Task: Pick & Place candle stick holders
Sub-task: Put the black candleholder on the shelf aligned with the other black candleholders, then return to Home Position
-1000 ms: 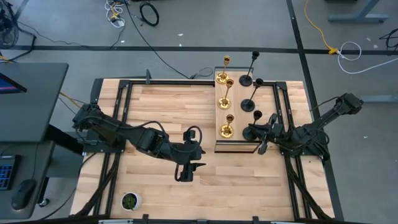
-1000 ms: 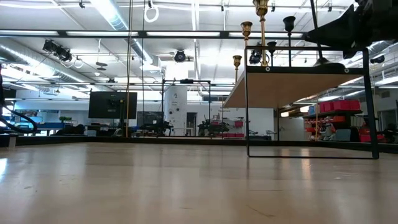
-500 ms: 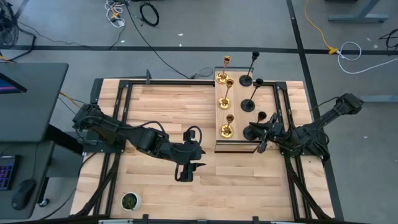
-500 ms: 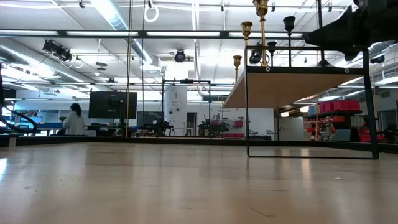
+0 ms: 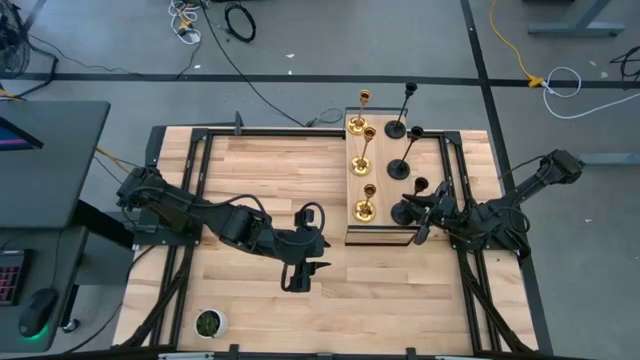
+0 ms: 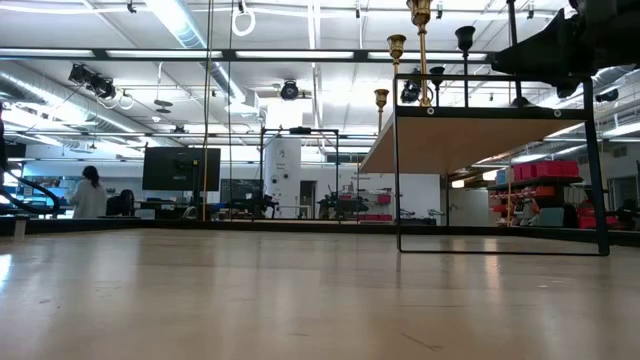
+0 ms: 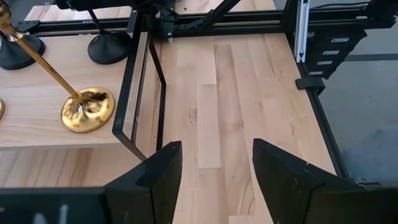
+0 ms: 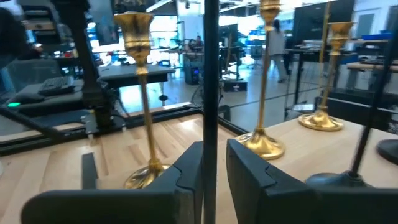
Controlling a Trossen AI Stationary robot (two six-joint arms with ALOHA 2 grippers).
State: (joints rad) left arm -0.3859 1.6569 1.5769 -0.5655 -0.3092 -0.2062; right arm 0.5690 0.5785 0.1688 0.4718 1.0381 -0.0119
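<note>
Candlesticks stood on a raised wooden shelf (image 5: 380,232), three gold and three black. The nearest black candlestick (image 5: 404,210) had its thin stem (image 8: 211,93) running straight up between the fingers (image 8: 252,171) of the right gripper (image 5: 421,212), which were slightly open around it. Just beyond those fingers stood the nearest gold candlestick (image 5: 364,208). The left gripper (image 5: 297,277) hovered over bare table (image 5: 260,180) beside the shelf, its fingers (image 7: 163,168) released and spread.
</note>
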